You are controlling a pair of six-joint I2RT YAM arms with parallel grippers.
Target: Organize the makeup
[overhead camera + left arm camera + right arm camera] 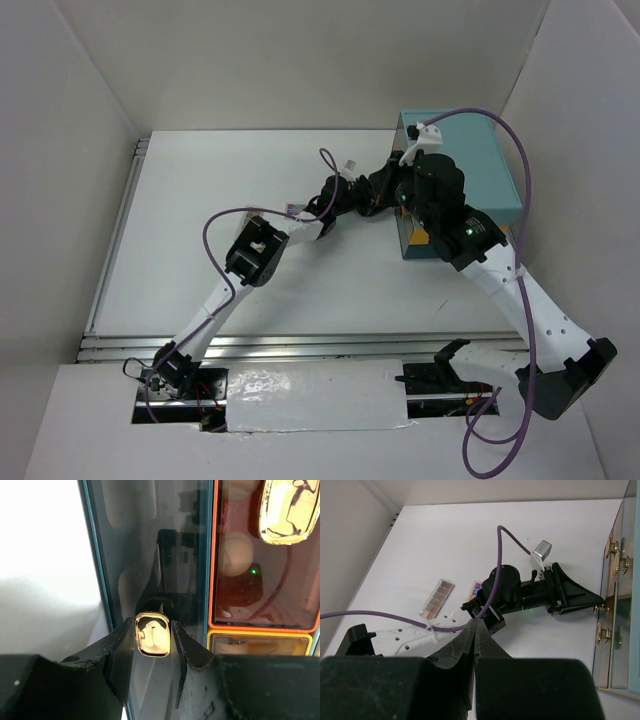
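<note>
Left gripper (154,636) pinches gold knob (153,634) of teal case (490,160) drawer. Right gripper (474,630) pressed together, empty. Eyeshadow palettes (436,598) beyond it, loose on table (470,540). Stowing seemingly mostly left.

1 palette (475,589) is half hidden behind the left arm (512,587); the sponges (236,554) are just blurry blobs through the tinted drawer (260,600).

brown eyeshadow palette (436,598) lies flat near a half-hidden second palette (475,590); peach sponge (235,553) inside drawer (214,580).
</note>
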